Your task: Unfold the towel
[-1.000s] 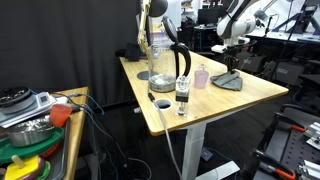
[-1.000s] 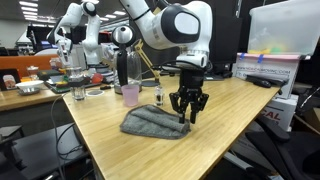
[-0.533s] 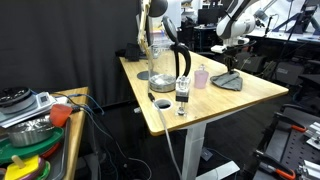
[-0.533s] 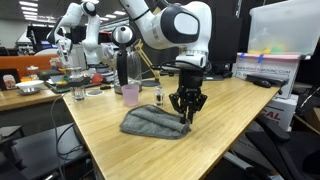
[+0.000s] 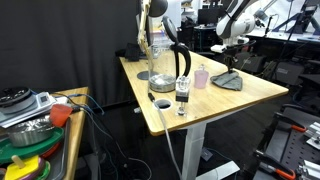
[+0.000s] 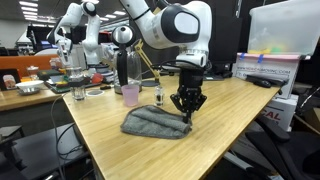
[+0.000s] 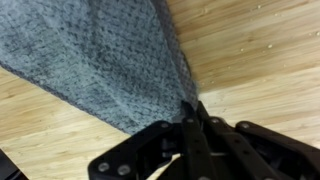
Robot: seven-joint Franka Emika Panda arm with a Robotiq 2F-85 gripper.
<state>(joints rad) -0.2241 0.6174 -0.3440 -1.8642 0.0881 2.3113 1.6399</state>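
Wrist view shows the gripper [image 7: 192, 110] with its fingers pressed together, pinching the edge of the towel [image 7: 100, 60] down on the wooden table [image 7: 260, 50]. In an exterior view the towel lies as a rumpled lump directly beneath the arm, with the pink cup [image 6: 130, 95] standing near it but not touching.

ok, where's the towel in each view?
Exterior view: towel right of centre, just right of pink cup.
Exterior view: towel centre, below-right of pink cup.
Wrist view: towel fills upper left; cup absent.
Shared landmark: pink cup, exterior views only.
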